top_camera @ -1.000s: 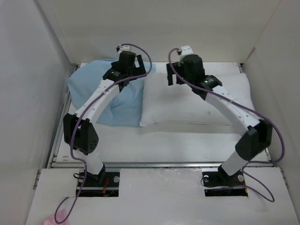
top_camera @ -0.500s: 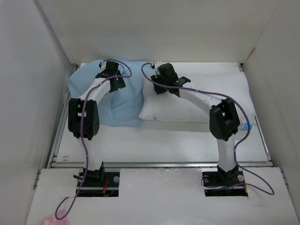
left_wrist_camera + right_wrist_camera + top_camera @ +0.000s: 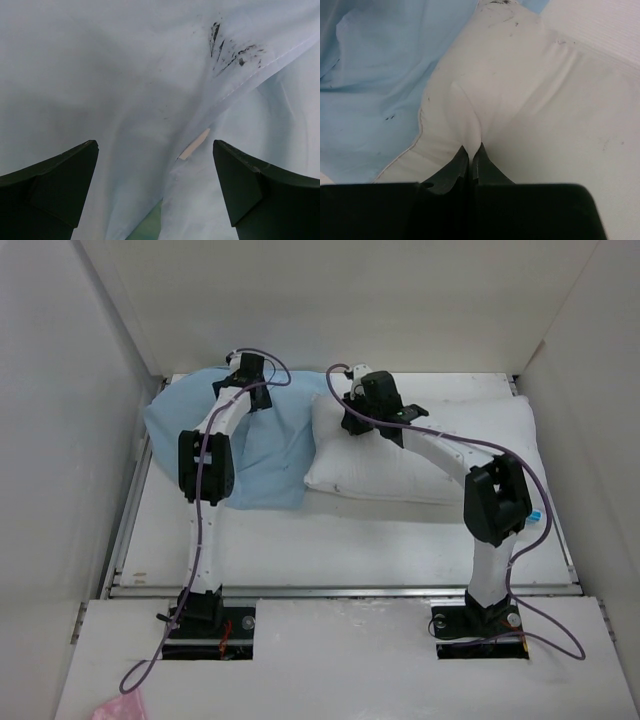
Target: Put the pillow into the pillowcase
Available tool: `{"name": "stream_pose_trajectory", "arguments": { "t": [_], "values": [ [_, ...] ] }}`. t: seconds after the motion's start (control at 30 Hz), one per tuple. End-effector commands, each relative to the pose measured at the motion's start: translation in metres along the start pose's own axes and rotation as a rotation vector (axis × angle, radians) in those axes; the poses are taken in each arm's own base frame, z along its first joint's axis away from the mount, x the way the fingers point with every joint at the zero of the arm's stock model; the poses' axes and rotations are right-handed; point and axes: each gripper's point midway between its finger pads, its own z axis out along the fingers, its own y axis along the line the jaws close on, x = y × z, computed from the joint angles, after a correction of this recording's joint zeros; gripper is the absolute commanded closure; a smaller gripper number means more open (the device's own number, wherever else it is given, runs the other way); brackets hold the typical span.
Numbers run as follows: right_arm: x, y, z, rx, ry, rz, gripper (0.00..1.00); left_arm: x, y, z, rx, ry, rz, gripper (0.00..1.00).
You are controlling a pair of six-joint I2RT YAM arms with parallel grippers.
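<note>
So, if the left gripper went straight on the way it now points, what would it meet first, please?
The pillowcase: its light-blue cloth fills the view ahead of the open left gripper. How far off it lies is unclear from the wrist view.

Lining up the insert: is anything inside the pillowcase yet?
The pillow lies outside, beside the pillowcase, pinched near its edge by the right fingers. The pillowcase looks flat and limp; its inside is hidden by its own cloth.

Bare table (image 3: 350, 535) strip before pillow (image 3: 440, 455) and pillowcase (image 3: 270, 455)
</note>
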Motion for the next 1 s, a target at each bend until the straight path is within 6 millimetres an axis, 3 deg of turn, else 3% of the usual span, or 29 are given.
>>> {"name": "stream_pose_trajectory", "arguments": {
  "t": [0.0,0.2,0.3,0.33,0.4,0.43,0.47,0.6,0.63,0.7,0.73,0.77,0.83,0.87,0.97],
  "values": [
    [0.015,-0.014,-0.008,0.033,0.066,0.032,1.0,-0.026,-0.003,-0.009,0.041,-0.053,0.044,0.01],
    [0.006,-0.012,-0.015,0.031,0.048,0.04,1.0,-0.027,0.003,0.006,-0.026,-0.07,0.064,0.05],
    [-0.003,-0.011,-0.026,0.028,0.024,0.038,1.0,-0.031,0.005,0.012,-0.034,-0.066,0.059,0.2],
    [-0.007,-0.011,-0.03,0.035,0.01,0.037,1.0,-0.027,0.005,0.016,-0.037,-0.057,0.063,0.31],
    [-0.004,-0.011,-0.036,0.035,0.006,0.037,1.0,-0.026,0.003,0.016,-0.026,-0.054,0.064,0.4],
    [-0.016,-0.009,-0.047,0.03,-0.033,0.034,1.0,-0.028,0.002,0.016,-0.023,-0.063,0.059,0.43],
    [-0.01,-0.011,-0.051,0.04,-0.026,0.035,1.0,-0.028,0.0,0.016,-0.01,-0.059,0.059,0.5],
    [-0.029,-0.008,-0.079,0.04,-0.109,0.029,1.0,-0.031,-0.006,0.016,0.018,-0.069,0.07,0.57],
    [-0.023,-0.008,-0.083,0.041,-0.103,0.03,1.0,-0.031,-0.006,0.016,0.018,-0.069,0.07,0.63],
    [-0.036,-0.007,-0.097,0.044,-0.149,0.038,1.0,-0.027,-0.003,0.018,0.007,-0.063,0.074,0.75],
    [-0.032,-0.006,-0.099,0.044,-0.144,0.051,1.0,-0.034,-0.004,0.015,0.013,-0.083,0.064,0.92],
    [-0.032,-0.006,-0.105,0.043,-0.15,0.05,1.0,-0.037,-0.004,0.013,0.016,-0.093,0.068,1.0],
    [-0.033,-0.003,-0.111,0.031,-0.165,0.059,1.0,-0.041,-0.006,0.008,0.032,-0.098,0.064,1.0],
    [-0.025,-0.004,-0.111,0.032,-0.153,0.06,1.0,-0.049,-0.007,-0.001,0.052,-0.113,0.065,1.0],
    [-0.029,0.003,-0.125,0.0,-0.186,0.055,1.0,-0.057,-0.01,-0.021,0.079,-0.139,0.06,1.0]
  ]
}}
